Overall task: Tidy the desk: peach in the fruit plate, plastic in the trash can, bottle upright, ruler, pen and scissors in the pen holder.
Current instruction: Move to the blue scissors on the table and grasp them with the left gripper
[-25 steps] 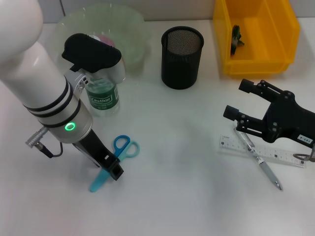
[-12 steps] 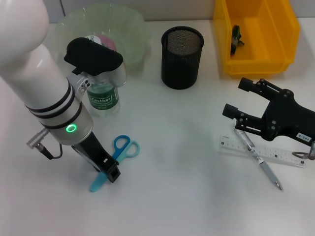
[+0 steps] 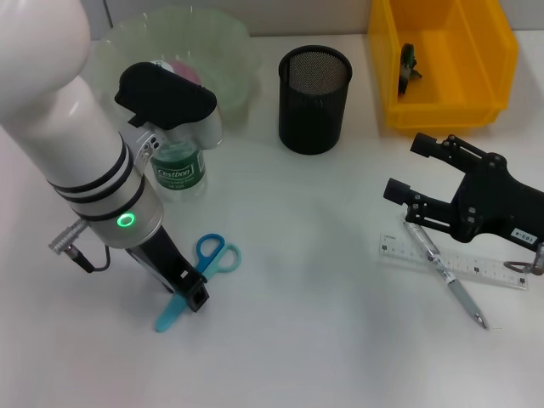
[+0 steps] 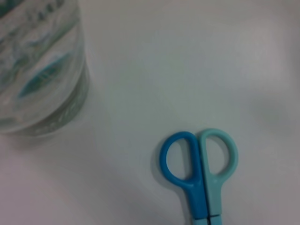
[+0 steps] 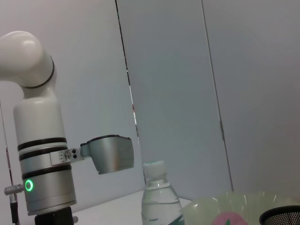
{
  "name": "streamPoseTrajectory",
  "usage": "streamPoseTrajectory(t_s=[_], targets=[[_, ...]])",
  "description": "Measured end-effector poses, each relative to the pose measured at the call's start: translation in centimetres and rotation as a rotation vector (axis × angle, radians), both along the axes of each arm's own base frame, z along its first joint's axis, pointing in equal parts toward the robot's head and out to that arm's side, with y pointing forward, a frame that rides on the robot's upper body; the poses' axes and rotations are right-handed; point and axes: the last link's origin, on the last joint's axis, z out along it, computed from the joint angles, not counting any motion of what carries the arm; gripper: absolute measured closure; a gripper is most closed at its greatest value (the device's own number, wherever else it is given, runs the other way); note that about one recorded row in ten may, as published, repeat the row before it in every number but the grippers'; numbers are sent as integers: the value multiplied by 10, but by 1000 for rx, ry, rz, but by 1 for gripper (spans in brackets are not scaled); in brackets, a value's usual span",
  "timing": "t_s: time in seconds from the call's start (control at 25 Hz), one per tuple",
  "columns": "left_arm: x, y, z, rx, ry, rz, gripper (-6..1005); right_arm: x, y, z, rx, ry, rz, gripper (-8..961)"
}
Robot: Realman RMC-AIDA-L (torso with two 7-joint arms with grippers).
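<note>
The scissors (image 3: 199, 274) lie flat on the tabletop (image 3: 306, 340) under my left hand (image 3: 189, 291), blades at its pinched fingertips and handles angling away toward the bottle (image 3: 178, 166), while my right hand (image 3: 408, 174) hangs spread above the pen (image 3: 446, 276).

Over the last second the left arm (image 3: 85, 170) stays almost still over the worktop: its green status light (image 3: 126, 221) sits nearly where it did in the head view before, and the black wrist housing (image 3: 166, 93) stays by the fruit plate (image 3: 225, 51), still covering part of the bottle (image 3: 178, 170). The left gripper (image 3: 189, 291) at the scissors (image 3: 200, 268) narrows its gap without shifting along the blades. The scissors themselves lie as they did.
</note>
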Motion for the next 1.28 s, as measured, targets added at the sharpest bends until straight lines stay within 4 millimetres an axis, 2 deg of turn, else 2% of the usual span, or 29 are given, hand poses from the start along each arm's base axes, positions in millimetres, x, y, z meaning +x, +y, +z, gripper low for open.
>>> streamPoseTrajectory(t_s=[0.36,0.56,1.28], targets=[[0,0,-1,-6,-3,-5,619,1,1,0,3,-6,-9,134],[0,0,-1,-6,-4,-2,794,1,1,0,3,-8,-10,134],[9,1,3,4,-21,-25,866,2,1,0,3,-7,-11,134]])
